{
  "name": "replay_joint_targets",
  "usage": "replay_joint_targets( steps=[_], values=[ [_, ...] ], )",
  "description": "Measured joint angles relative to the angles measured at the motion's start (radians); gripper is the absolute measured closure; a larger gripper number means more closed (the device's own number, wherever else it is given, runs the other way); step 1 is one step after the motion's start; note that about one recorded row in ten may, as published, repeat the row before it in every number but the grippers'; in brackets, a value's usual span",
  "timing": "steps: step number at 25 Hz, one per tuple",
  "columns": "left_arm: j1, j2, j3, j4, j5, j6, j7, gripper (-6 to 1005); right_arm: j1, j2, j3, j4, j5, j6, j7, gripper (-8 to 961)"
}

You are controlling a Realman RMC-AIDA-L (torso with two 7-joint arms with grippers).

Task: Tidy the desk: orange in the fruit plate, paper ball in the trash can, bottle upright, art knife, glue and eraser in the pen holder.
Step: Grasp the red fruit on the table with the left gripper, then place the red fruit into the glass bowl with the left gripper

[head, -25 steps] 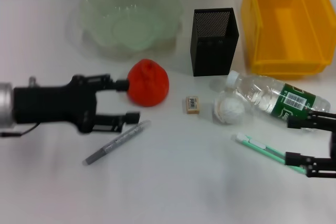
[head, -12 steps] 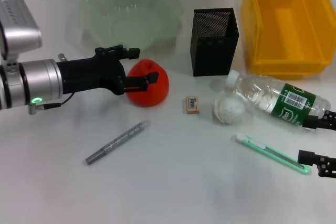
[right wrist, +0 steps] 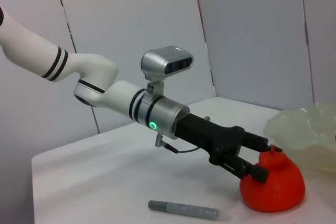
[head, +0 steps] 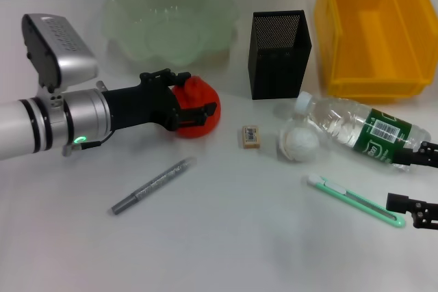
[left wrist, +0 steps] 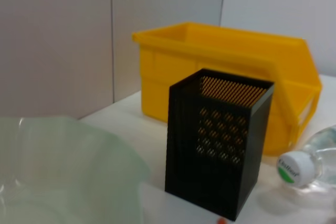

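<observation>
The red-orange orange point(head: 200, 115) sits in front of the pale-green fruit plate point(head: 123, 6). My left gripper point(head: 196, 94) is open, with one finger on each side of the orange; the right wrist view shows this left gripper point(right wrist: 262, 161) at the orange point(right wrist: 278, 184). The bottle point(head: 356, 128) lies on its side with the paper ball point(head: 300, 140) against it. The eraser point(head: 251, 135), grey glue point(head: 154, 184) and mint art knife point(head: 352, 200) lie flat on the desk. Behind them stands the black pen holder point(head: 279, 52). My right gripper point(head: 419, 179) is open at the right edge, by the knife's end.
The yellow trash can point(head: 369, 88) stands at the back right. In the left wrist view the pen holder point(left wrist: 218, 140) stands before the trash can point(left wrist: 231, 51), with the bottle's cap point(left wrist: 294, 169) and the fruit plate point(left wrist: 63, 171) to either side.
My left arm has swung in and pushed forward, so its open fingers now sit on either side of the orange. The right gripper pulled back toward the right edge, then held still.
</observation>
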Motion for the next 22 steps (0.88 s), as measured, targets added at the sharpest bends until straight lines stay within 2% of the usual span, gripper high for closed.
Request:
replay_joint_targets(
  steps=[6,13,20,22],
  values=[
    [-0.012,-0.001,0.002,-0.024,0.007,-0.023,0.003,179,0.001,0.000,0.002,0.000,0.000,0.009,0.000,190],
    [-0.006,-0.001,0.002,-0.024,0.003,-0.020,-0.001,356,-0.001,0.000,0.011,-0.003,0.000,0.011,0.008,190],
    [-0.003,-0.001,-0.012,-0.024,-0.006,-0.012,-0.007,598,0.002,0.000,0.020,-0.006,0.001,0.011,0.013,190],
    [0.007,0.003,-0.013,0.012,-0.027,0.049,-0.054,660,0.002,-0.001,0.035,-0.009,0.001,0.008,0.015,190]
  ],
)
